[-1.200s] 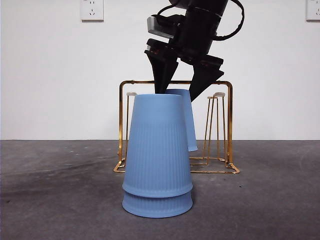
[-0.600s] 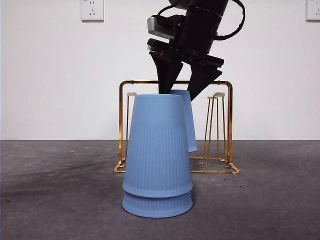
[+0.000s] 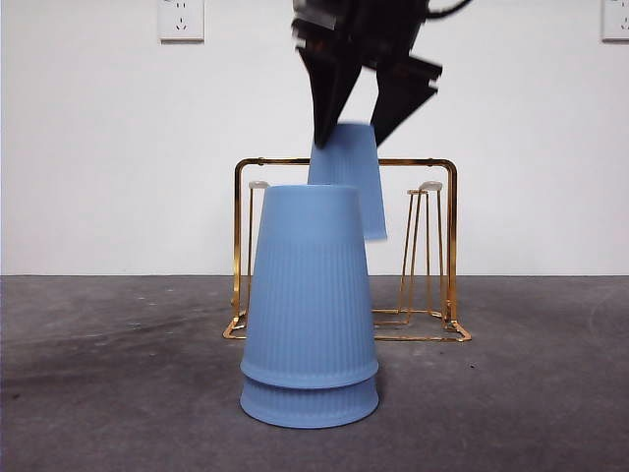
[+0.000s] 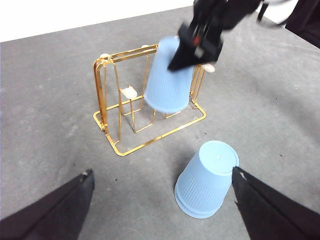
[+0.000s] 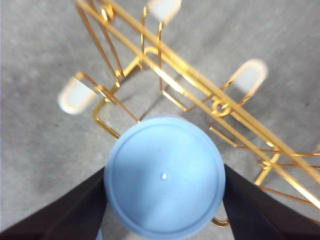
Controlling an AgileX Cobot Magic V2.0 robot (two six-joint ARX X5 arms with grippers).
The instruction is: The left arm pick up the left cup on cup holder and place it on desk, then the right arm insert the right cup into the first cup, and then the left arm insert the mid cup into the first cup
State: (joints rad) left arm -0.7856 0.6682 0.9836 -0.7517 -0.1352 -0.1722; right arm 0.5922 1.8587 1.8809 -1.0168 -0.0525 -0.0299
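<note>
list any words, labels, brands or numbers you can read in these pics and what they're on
None can be read.
The blue cups, the lifted cup and the stacked cups, are plain.
The cup holder and the desk carry no text.
The wall outlets show no legible marking.

A bare test bench, likely a robotics lab: a plain white wall (image 3: 98, 147) with power sockets (image 3: 181, 19) (upper left and far upper right) behind a scuffed grey desk (image 3: 98, 374).
</note>
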